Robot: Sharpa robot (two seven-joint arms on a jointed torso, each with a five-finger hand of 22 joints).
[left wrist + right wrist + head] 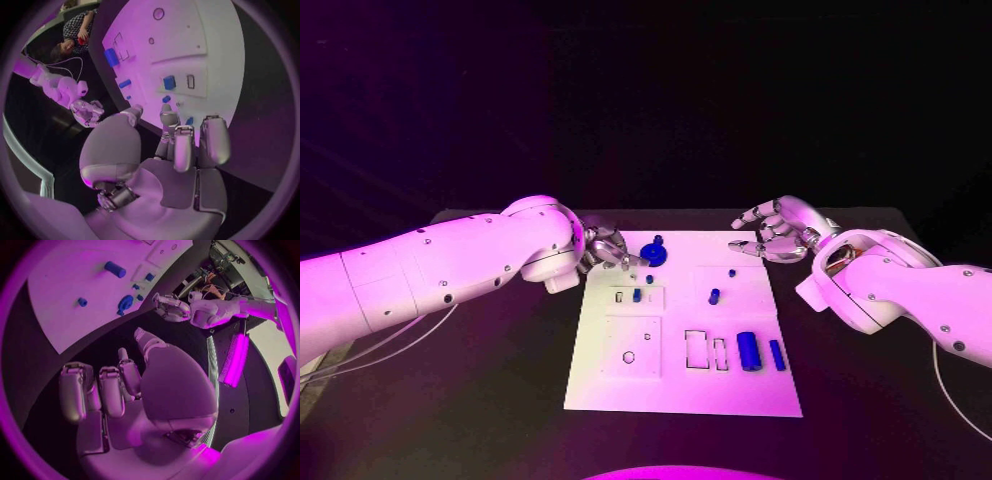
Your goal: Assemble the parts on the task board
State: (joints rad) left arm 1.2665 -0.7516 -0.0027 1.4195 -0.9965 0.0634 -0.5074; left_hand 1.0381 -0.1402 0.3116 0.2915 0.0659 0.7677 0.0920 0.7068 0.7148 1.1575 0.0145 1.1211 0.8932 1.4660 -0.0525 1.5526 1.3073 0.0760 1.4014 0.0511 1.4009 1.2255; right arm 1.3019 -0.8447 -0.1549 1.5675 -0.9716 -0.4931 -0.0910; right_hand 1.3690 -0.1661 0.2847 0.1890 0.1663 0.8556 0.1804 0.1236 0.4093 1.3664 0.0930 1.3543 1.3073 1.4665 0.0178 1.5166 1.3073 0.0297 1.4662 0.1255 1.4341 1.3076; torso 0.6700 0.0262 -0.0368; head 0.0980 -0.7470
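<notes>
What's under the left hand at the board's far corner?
The left hand hovers over the task board, its fingers curled, beside a round blue part. It pinches nothing.

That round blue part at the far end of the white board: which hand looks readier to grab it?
Probably the left hand. Its fingers sit at the task board's far left corner, right beside the round blue part. The right hand hovers off the far right corner, farther from it, holding nothing.

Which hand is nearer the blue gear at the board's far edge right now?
Left. The left hand sits just beside the blue gear; the right hand hovers off the board's far right corner.
</notes>
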